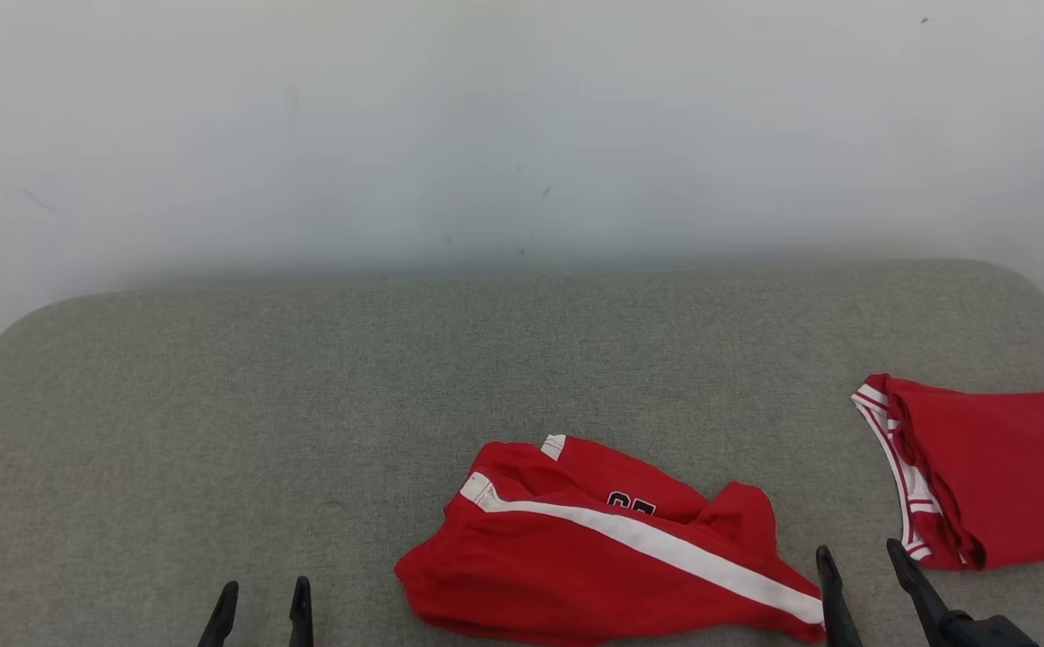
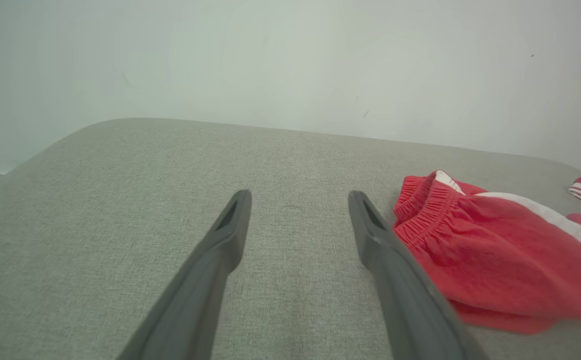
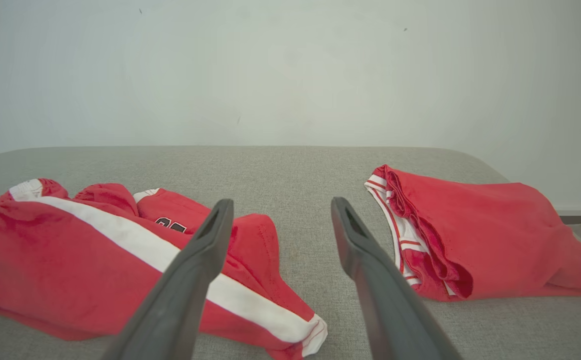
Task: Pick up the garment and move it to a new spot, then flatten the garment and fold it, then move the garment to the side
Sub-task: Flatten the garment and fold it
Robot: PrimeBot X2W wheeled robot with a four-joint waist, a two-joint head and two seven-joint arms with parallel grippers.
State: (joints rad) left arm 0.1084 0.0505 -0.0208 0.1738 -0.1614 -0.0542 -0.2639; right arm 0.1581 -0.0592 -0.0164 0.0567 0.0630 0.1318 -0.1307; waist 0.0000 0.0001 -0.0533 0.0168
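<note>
A grey fabric-covered surface [image 1: 306, 404] holds crumpled red white-striped shorts [image 1: 603, 557] at its near edge, a folded red jersey [image 1: 998, 476] at its right. The left gripper [image 1: 266, 589] and right gripper [image 1: 859, 550] hover at that near edge, jaws apart, empty. Pickup looks pending, needing a pinch on the shorts.

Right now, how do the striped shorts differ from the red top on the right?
The shorts lie crumpled; the top is folded. The shorts carry a broad white stripe and a dark number; the top has thin red-and-white trim at one edge. The shorts sit front and centre; the top sits far right, cut by the head view's edge. Both are red and rest on the grey cushion.
</note>
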